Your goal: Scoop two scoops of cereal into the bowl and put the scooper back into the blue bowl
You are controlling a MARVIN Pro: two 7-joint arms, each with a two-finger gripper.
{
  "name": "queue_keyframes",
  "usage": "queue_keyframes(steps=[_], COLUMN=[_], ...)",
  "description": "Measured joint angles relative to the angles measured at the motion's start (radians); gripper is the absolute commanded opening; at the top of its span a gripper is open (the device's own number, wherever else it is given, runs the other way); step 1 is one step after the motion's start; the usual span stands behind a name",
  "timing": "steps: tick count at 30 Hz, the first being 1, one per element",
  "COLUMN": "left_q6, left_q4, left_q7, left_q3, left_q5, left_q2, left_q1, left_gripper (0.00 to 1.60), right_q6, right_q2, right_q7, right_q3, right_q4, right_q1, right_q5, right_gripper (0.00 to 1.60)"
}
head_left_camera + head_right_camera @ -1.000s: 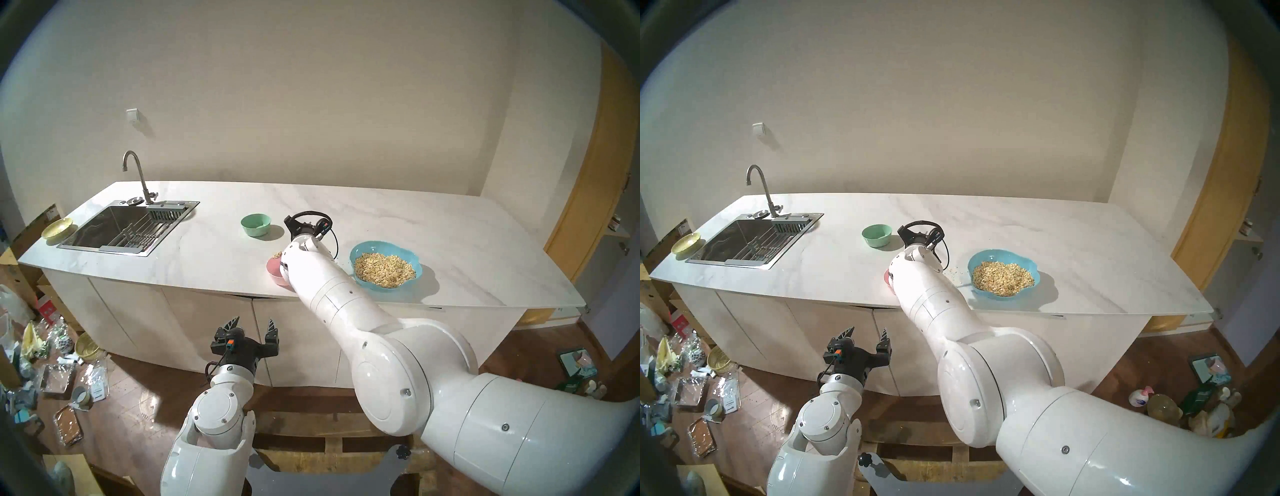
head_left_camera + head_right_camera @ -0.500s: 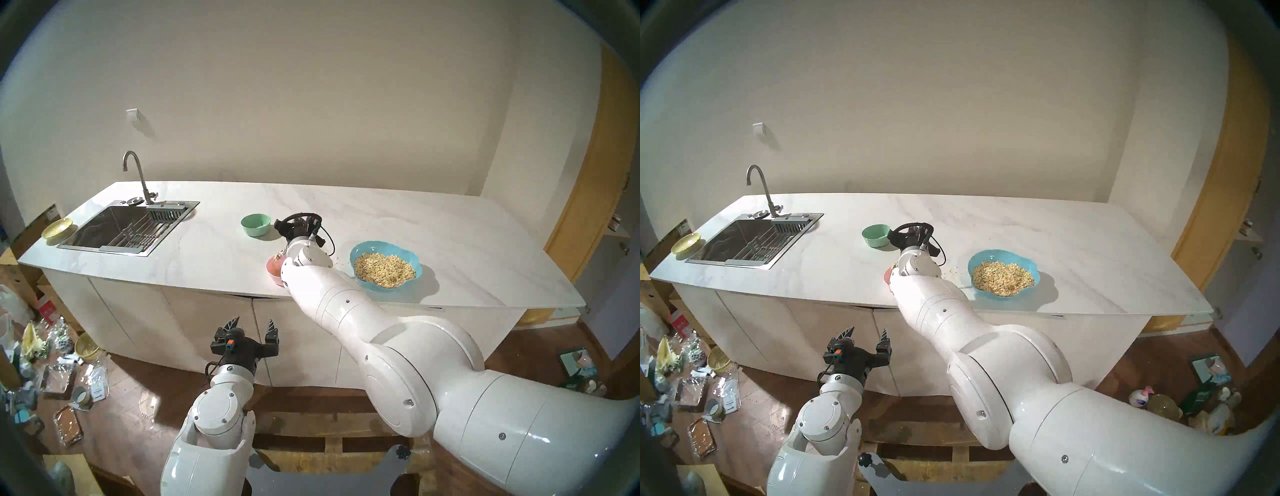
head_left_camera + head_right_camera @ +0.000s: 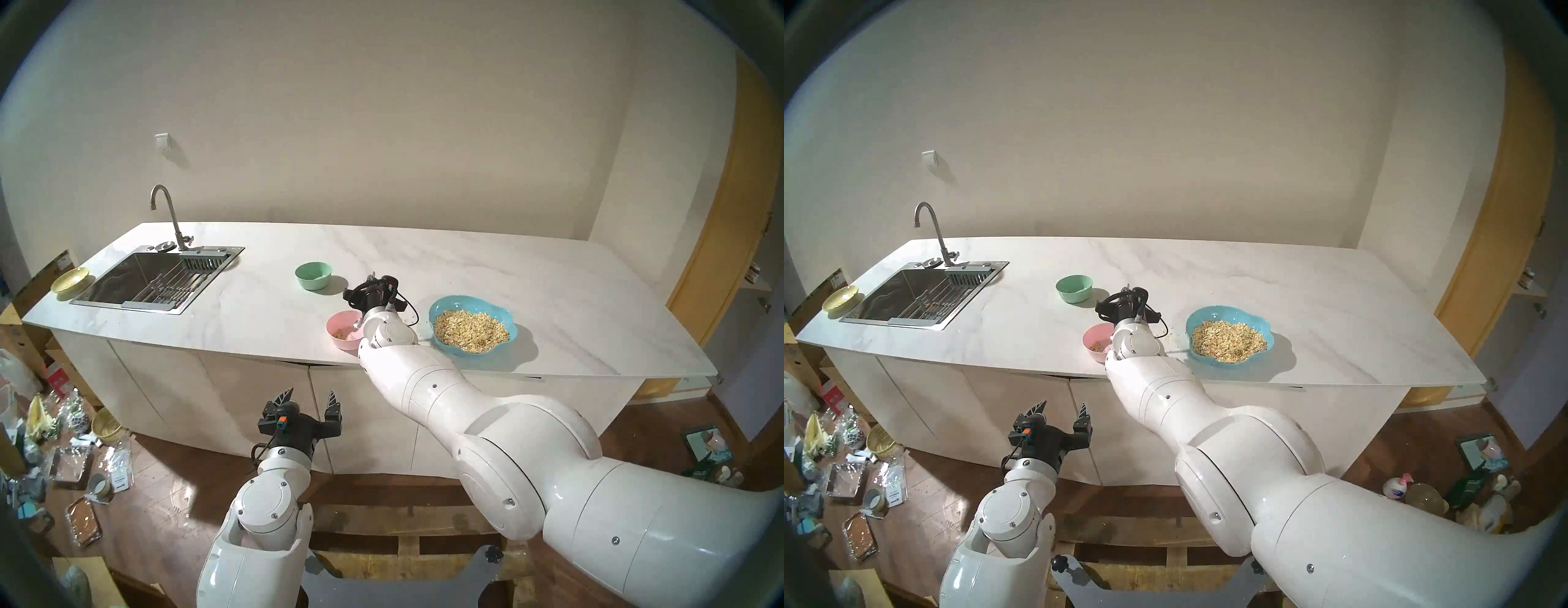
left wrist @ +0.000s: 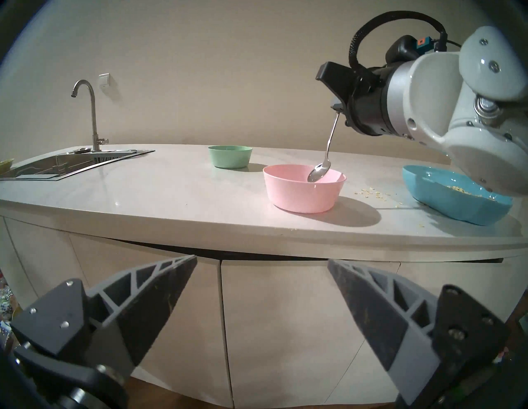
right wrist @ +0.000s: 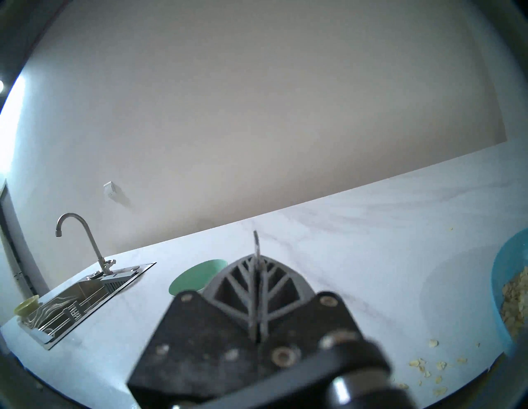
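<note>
Your right gripper (image 4: 338, 107) is pinched shut on the spoon (image 4: 328, 148) near its handle end, so the long stem hangs down and lets the head dip into the pink bowl (image 4: 303, 194) while the wrist stays clear above the rim. The head looks tipped and empty, which suits dumping; a small patch of cereal (image 3: 339, 334) lies on the pink bowl's floor. The blue bowl (image 3: 449, 305), holding the main heap, sits just to the right, close enough for short swings between the two. Loose flakes (image 4: 371, 192) lie on the counter (image 3: 271, 314) between them, so carry level. Your left gripper (image 3: 309, 403) waits spread wide and empty in front of the cabinets, out of the way. The green bowl (image 3: 314, 276) stands behind, unused
</note>
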Motion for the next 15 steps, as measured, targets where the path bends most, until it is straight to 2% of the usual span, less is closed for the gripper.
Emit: queue_keyframes(steps=[6,11,15], left_q6=[0.0,0.0,0.0], left_q4=[0.0,0.001,0.001], left_q7=[0.0,0.0,0.0], left_q3=[0.0,0.0,0.0], left_q5=[0.0,0.0,0.0], left_q2=[0.0,0.0,0.0], left_q1=[0.0,0.0,0.0], left_gripper=[1.6,1.6,1.6], right_q6=[0.005,0.028,0.039], right_q2=[-0.007,-0.005,0.054], right_q7=[-0.001,0.0,-0.002], right_q3=[0.01,0.113,0.19], right_q4=[-0.011,-0.034,-0.059], right_q1=[0.005,0.017,0.032], right_q5=[0.007,0.122,0.16], right_gripper=[0.0,0.0,0.0])
